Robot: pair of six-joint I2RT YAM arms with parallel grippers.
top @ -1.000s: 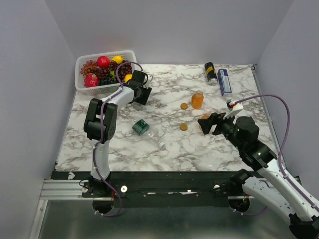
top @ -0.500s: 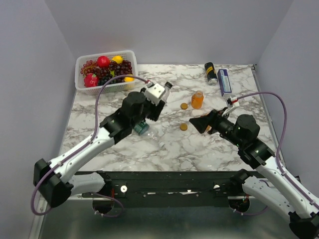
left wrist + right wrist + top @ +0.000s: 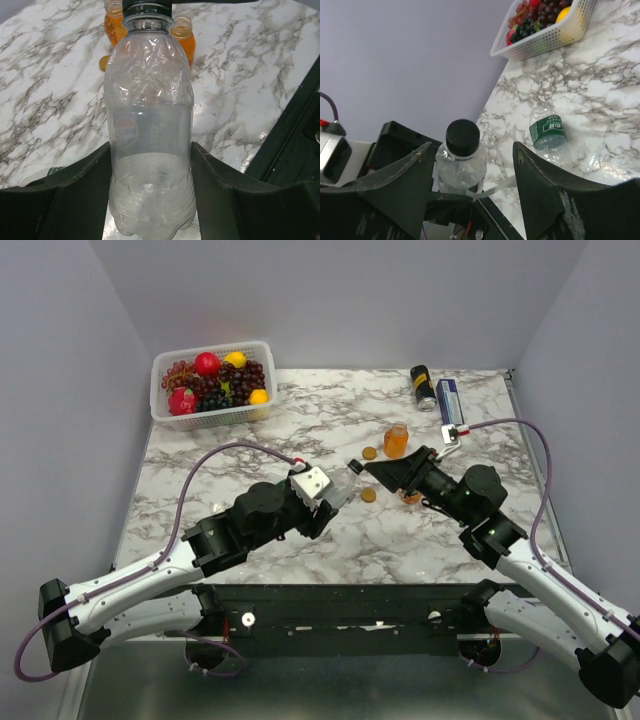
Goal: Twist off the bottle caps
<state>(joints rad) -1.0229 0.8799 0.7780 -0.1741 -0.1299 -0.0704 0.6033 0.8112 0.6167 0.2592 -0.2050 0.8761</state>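
Clear bottle (image 3: 150,125) gripped by left fingers (image 3: 65,200), black cap (image 3: 462,137) between wide right fingers (image 3: 540,195), seen from right wrist

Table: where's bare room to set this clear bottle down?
Bare: the far strip between basket and can, and the left side in front of the basket. Crowded: mid-right, around the orange bottles and loose caps.

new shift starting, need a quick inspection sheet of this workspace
surface: marble table, no spill seen
job's things: clear bottle held, black cap on; second clear bottle lying; orange bottles open; orange caps loose
clutter: fruit basket, can, blue box
grippers: left tool shut on clear bottle; right tool open around black cap
cables: purple cables looped, no snag seen
surroundings: plain walls, nothing else seen
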